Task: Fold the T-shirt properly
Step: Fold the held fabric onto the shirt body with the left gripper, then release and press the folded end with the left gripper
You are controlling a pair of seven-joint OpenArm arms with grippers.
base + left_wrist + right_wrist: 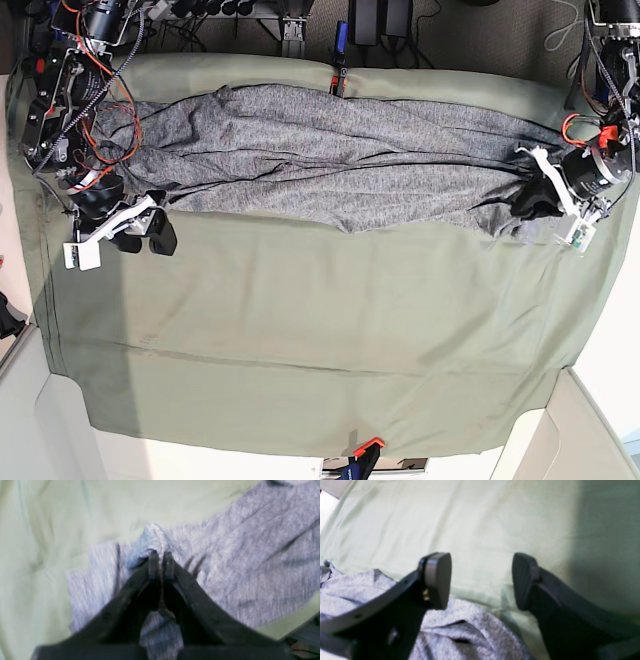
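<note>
T-shirt (330, 160) on olive sheet (300, 340)

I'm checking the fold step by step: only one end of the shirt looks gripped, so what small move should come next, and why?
Probably open the left end effector to let go of the shirt fold. The right jaws stand open over the green sheet with nothing between them, while the left end effector already pinches a fold of the shirt. Letting go should let that fold settle.

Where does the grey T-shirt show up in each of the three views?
Left wrist: the T-shirt fills centre and right, pinched in the left gripper.
Right wrist: lower left, below the open right gripper.
Base: a long band across the upper half.
Shared landmark: the green sheet under it.
</note>
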